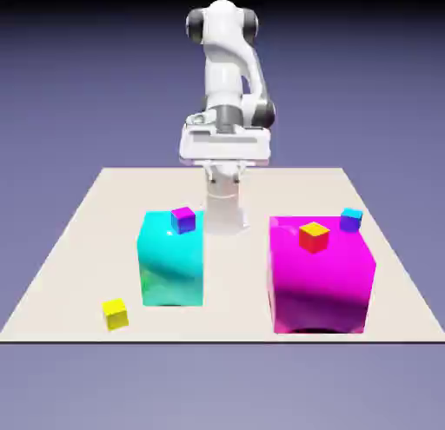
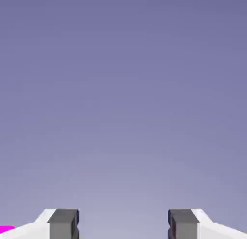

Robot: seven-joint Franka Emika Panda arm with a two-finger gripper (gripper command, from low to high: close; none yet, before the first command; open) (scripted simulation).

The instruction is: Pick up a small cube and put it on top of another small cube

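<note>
Yellow cube point(image 1: 115, 313) sits alone on the beige table point(image 1: 69, 246) before a blue-violet backdrop; gripper point(image 2: 123, 223) spread, empty.

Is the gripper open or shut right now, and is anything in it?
Open and empty: in the hand view the gripper shows its two grey fingertips wide apart, with only backdrop between.

Bright, even rendered light, no shadows under the blocks, slightly blurry edges.
</note>
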